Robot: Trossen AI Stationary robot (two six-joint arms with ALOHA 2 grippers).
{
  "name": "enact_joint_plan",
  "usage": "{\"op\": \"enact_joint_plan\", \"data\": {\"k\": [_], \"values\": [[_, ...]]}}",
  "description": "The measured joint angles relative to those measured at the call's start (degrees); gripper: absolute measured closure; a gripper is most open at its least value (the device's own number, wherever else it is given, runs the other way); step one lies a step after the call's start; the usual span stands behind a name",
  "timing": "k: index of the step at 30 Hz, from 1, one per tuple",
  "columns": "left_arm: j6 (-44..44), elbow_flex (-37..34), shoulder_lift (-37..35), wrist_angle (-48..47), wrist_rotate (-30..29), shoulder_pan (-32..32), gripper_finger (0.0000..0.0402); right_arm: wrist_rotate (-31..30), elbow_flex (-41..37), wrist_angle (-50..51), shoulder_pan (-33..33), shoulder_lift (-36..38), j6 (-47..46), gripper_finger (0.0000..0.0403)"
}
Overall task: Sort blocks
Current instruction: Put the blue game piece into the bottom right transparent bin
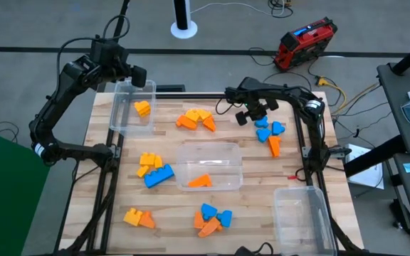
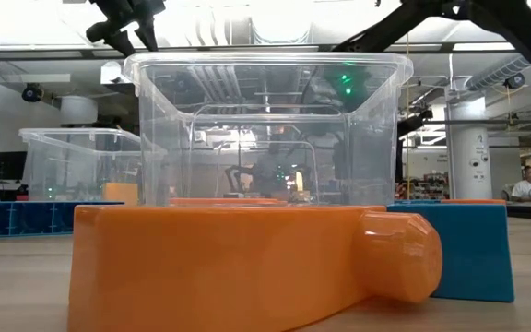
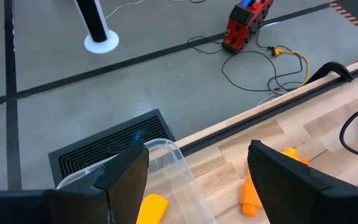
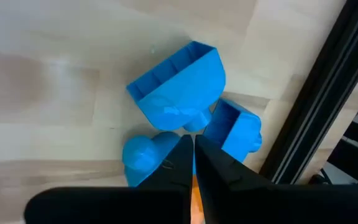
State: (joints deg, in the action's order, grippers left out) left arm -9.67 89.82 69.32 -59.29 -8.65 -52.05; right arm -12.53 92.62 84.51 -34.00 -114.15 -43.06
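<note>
Light wooden tabletop (image 1: 262,167), small yellow, orange and blue plastic toy blocks (image 1: 269,132) in scattered clusters, right gripper (image 1: 250,114) jaws together above blue ones, left gripper (image 1: 138,75) jaws apart over clear plastic bin (image 1: 117,114).

centre: clear bin (image 1: 211,165) blocks | right edge: frame rail (image 1: 310,146) (tight)
</note>
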Motion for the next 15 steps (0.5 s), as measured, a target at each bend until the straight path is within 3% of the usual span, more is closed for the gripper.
{"op": "enact_joint_plan", "data": {"k": [11, 15], "values": [[0.32, 0.00, 0.00, 0.07, 0.00, 0.00, 0.0151, -0.89, -0.15, -2.59, 0.60, 0.00, -0.99, 0.0394], [1.24, 0.00, 0.00, 0.15, 0.00, 0.00, 0.0151, -4.55, -1.20, -3.53, 1.77, 0.00, -2.28, 0.0394]]}}
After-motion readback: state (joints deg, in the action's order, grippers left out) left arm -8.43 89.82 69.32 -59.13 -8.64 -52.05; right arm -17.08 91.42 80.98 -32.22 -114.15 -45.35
